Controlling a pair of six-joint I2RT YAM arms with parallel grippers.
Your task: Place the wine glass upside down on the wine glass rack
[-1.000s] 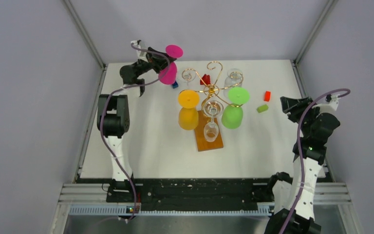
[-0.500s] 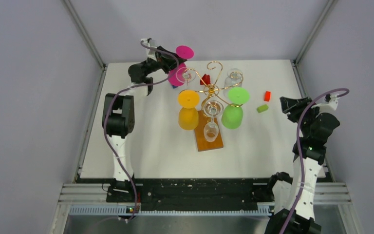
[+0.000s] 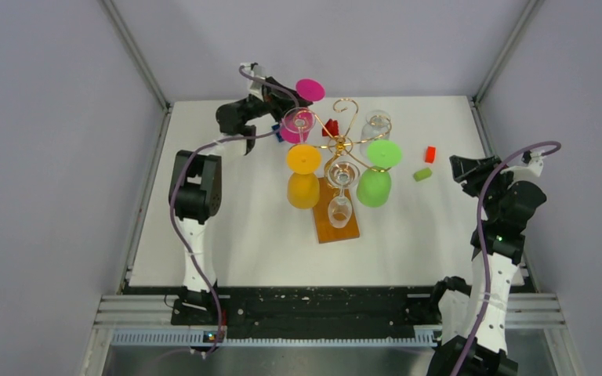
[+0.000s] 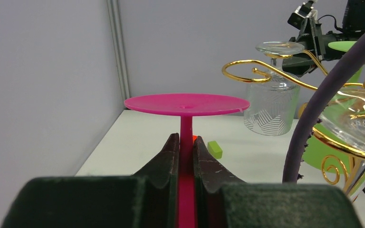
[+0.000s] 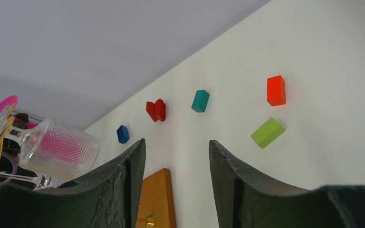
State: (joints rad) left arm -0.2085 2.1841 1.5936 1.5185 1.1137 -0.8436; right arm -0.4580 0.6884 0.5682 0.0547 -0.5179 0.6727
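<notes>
The white desk [image 3: 227, 227] is carrying everything, with the two arms rising from its near edge. The left arm is reaching to the far left side of the wine glass rack [image 3: 335, 225], whose wooden base is lying flat to steady the gold scroll arms above it. An orange glass [image 3: 303, 176] and a green glass [image 3: 376, 176] are already hanging bowl-down from the scrolls, each foot resting on top of a wire curl with the stem passing through the curl. Several clear glasses are hanging the same way.

The pink wine glass [image 4: 186, 103] is being held in the air just beside the rack's far-left scrolls, inverted so its flat foot is facing up. That is probably so the foot can catch on a curl. From above, its bowl is overlapping a clear glass there, and I cannot tell whether they are touching.

The left hand [image 4: 186, 142] is clamping the pink stem just under the foot, leaving the foot free. The right hand [image 5: 177, 147] is waiting at the right edge, its fingers standing apart and holding nothing. A red block [image 3: 430, 153] and a green block [image 3: 422, 174] are lying near it.
</notes>
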